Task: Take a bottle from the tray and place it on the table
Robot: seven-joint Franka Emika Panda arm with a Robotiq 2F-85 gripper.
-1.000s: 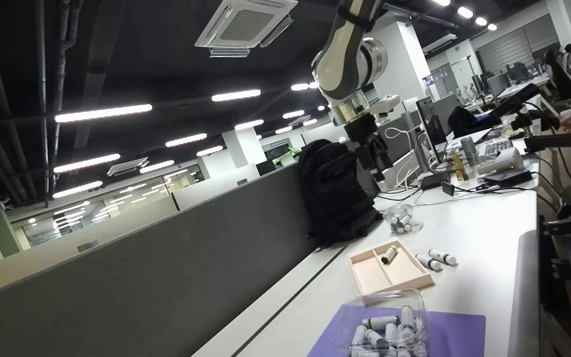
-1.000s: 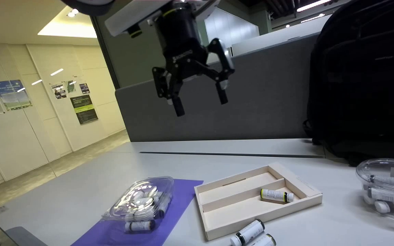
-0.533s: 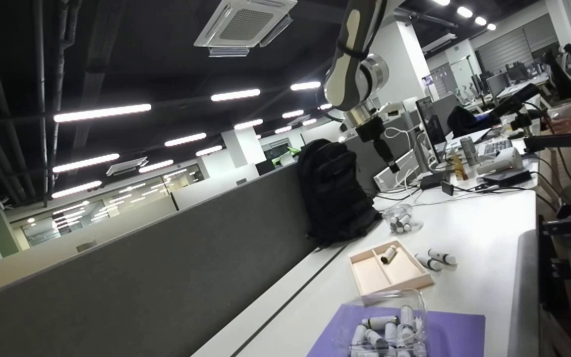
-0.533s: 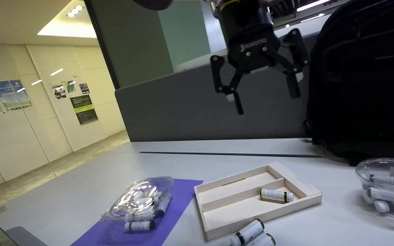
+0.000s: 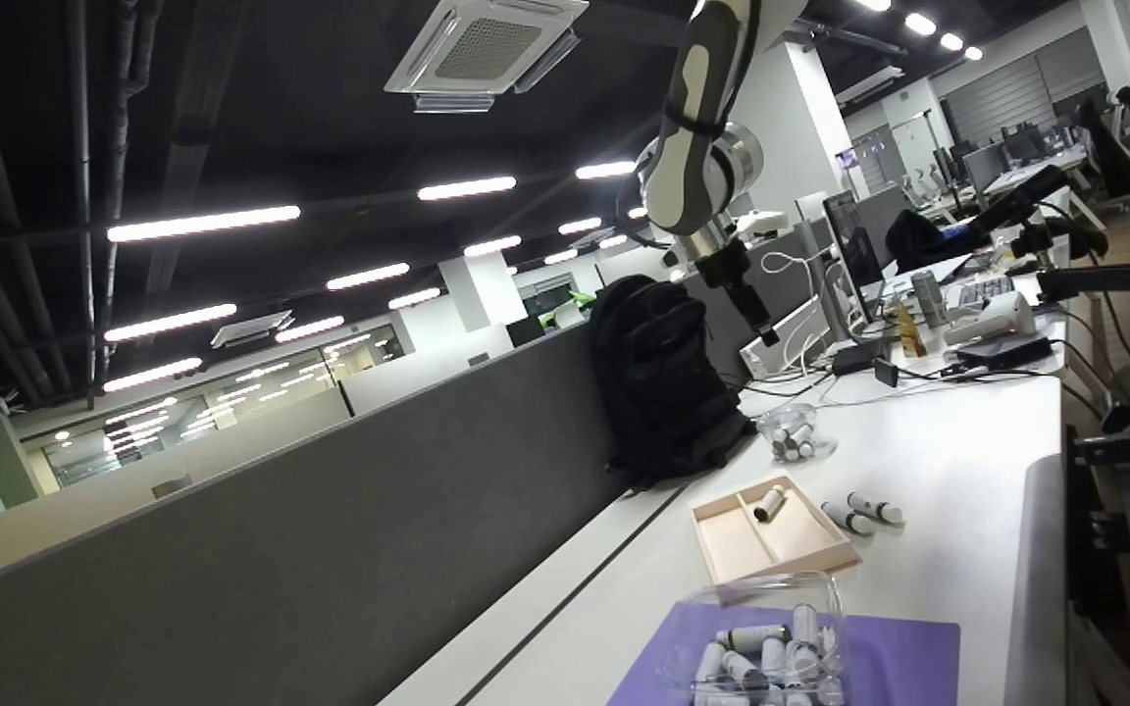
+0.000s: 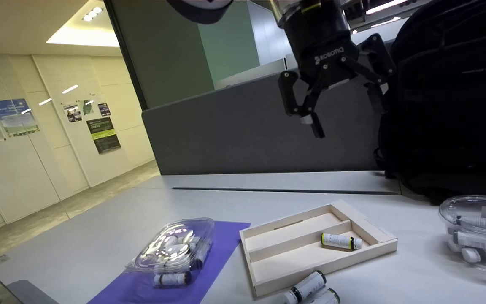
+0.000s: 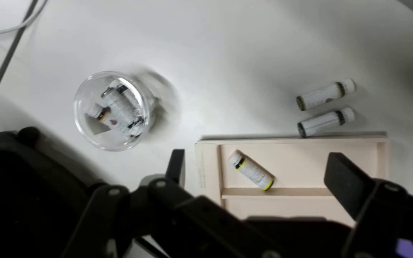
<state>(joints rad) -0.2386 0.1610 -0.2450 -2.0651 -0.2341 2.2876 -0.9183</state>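
The whitish-grey bottle [image 7: 255,173] with a yellow-green band and white cap lies on its side in one compartment of the tan tray [image 7: 206,168], against the divider. The bottle [image 6: 339,241] and tray [image 6: 365,223] also show in an exterior view, on the white table [image 6: 99,223]. The bottle [image 5: 771,503] is small in an exterior view. My gripper [image 6: 348,120] is open and empty, high above the tray. In the wrist view the bottle appears between the gripper's [image 7: 256,166] spread fingers, well below them. The gripper's lower body hides part of the tray there.
Two more bottles [image 7: 323,95] [image 7: 324,122] lie on the table beside the tray. A round clear tub [image 6: 449,213] holds bottles. A clear container [image 6: 171,245] with several bottles stands on a purple mat [image 6: 230,234]. A black backpack [image 6: 445,105] leans at a grey partition [image 6: 234,143].
My gripper has moved right in an exterior view, from left of the tray to above it, and has turned. It shifted only slightly in the last half second. The bottle and tray have not moved.
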